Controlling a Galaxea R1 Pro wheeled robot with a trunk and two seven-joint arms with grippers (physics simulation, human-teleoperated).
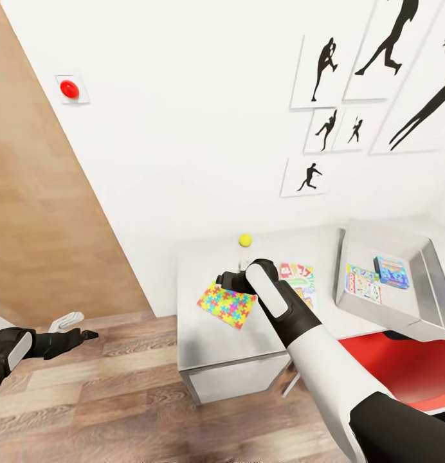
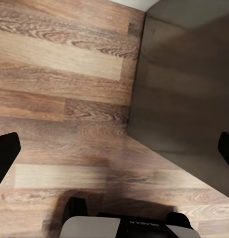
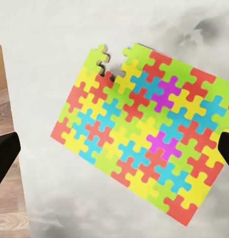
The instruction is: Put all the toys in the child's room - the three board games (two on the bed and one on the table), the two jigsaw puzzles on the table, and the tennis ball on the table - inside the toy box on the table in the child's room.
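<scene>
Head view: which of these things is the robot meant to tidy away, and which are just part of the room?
Job:
jigsaw puzzle
tennis ball
board game on the table
toy box, two game boxes inside
right gripper, open above the puzzle

Room:
silhouette pictures
red chair
red wall button

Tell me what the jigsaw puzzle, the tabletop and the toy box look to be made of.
Jigsaw puzzle: thin, flat interlocking pieces in matte bright colours, probably card or foam.
Table: pale grey mottled top, like stone or laminate, smooth and dull.
Toy box: pale grey sloping walls with a soft sheen, likely moulded plastic, though it could pass for metal.
</scene>
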